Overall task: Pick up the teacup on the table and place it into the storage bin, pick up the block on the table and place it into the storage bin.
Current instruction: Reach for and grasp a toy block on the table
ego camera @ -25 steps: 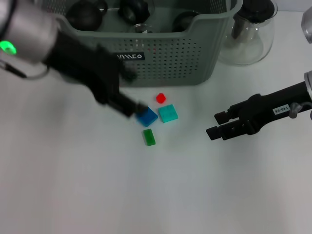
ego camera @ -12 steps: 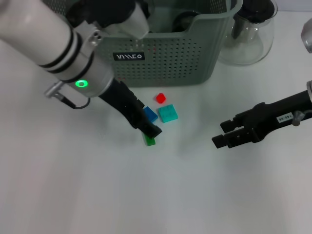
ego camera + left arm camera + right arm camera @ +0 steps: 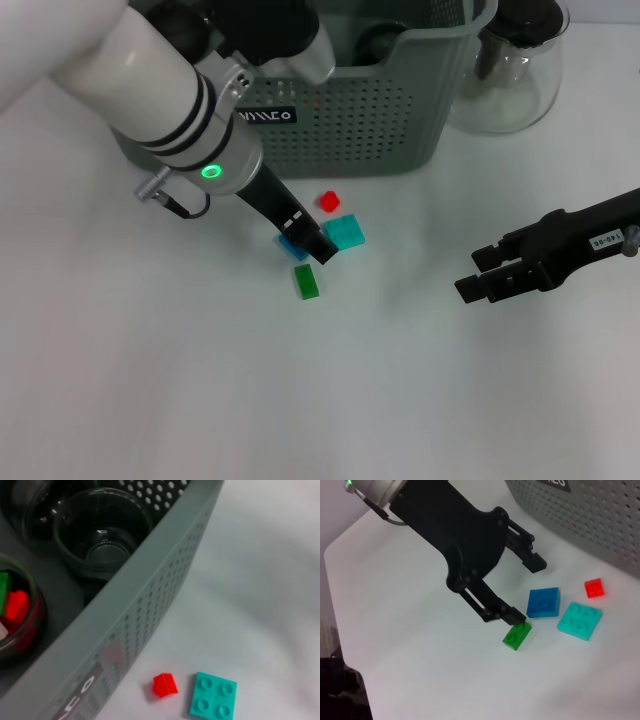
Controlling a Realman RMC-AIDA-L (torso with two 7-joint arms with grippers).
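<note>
Spreading its two black fingers [image 3: 512, 614] wide above the blue block [image 3: 543, 602], the left gripper [image 3: 525, 587] is hovering with one finger beside the green block [image 3: 517, 635] and the other nearer the storage bin [image 3: 400, 100], nothing held between them. The blue block is lying flat on the white table [image 3: 200, 380], just beside the teal plate [image 3: 345, 232] and near the small red block [image 3: 329, 201], all just in front of the bin. It is probably light, rigid and smooth plastic, best pinched across two opposite flat sides. The left arm is slanting down from the robot's left across the bin's front wall. The right gripper [image 3: 478, 278] is idling low over the table, well apart, its fingers set a little apart and empty.
</note>
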